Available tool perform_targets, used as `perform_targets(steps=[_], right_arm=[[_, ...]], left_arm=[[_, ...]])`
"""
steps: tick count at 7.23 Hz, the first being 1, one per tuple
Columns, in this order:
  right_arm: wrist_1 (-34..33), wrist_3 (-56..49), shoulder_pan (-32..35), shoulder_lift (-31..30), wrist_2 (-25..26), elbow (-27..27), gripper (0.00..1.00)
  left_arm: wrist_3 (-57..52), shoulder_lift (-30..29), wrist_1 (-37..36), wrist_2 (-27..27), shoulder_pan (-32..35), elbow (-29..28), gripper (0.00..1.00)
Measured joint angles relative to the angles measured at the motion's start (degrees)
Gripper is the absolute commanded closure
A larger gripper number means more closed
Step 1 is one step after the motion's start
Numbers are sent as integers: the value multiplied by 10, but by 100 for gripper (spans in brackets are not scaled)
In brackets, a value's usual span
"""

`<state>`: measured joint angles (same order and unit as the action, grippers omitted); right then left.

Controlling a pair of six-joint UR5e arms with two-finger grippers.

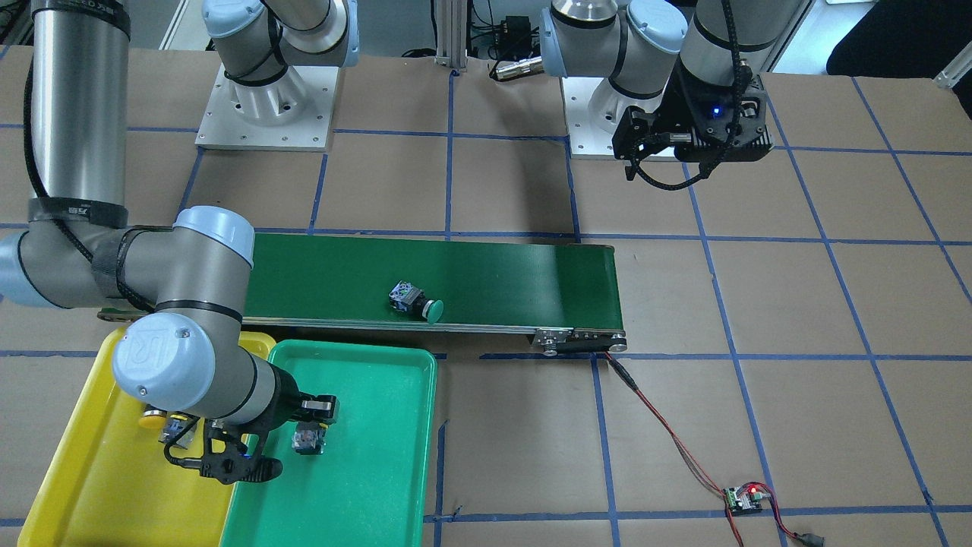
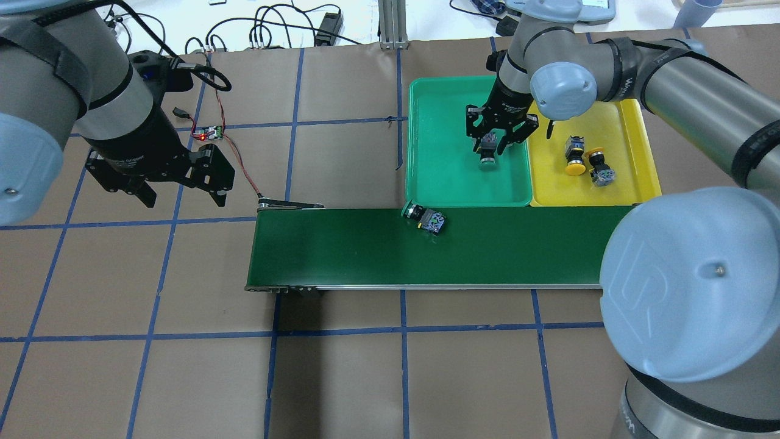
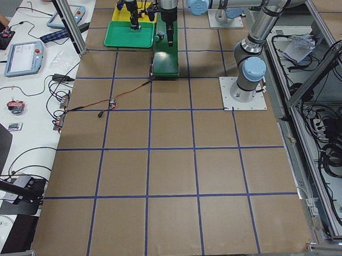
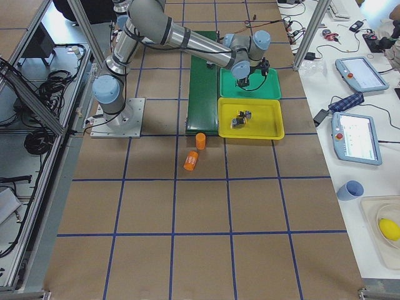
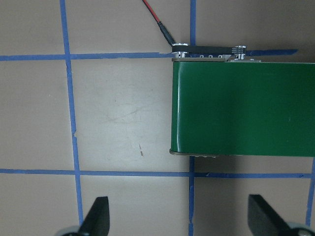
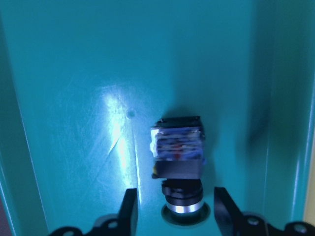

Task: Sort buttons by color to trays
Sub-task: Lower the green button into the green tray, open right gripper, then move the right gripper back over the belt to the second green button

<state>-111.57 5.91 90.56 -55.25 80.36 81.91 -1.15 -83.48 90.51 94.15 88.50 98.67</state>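
Firstly, right gripper: low over the green tray, fingers spread to either side of a button, not touching its cap.
Button in green tray: lies near the middle; cap colour hard to tell.
Yellow tray: holds two yellow-capped buttons, close together.
Conveyor belt: carries a green-capped button on its side, at the edge nearest the green tray.
Left gripper: wide open, empty, above the desk by the belt's end.
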Motion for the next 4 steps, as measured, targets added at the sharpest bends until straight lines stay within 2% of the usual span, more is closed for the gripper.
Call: perform_targets(steps=[1, 3, 4], right_arm=[[16, -19, -11, -14, 3, 0, 0], [91, -96, -58, -68, 11, 5, 2], [123, -145, -84, -106, 30, 28, 5]], left_arm=[[0, 0, 0, 0, 0, 0, 0], [1, 1, 0, 0, 1, 0, 0], [1, 1, 0, 0, 1, 0, 0]])
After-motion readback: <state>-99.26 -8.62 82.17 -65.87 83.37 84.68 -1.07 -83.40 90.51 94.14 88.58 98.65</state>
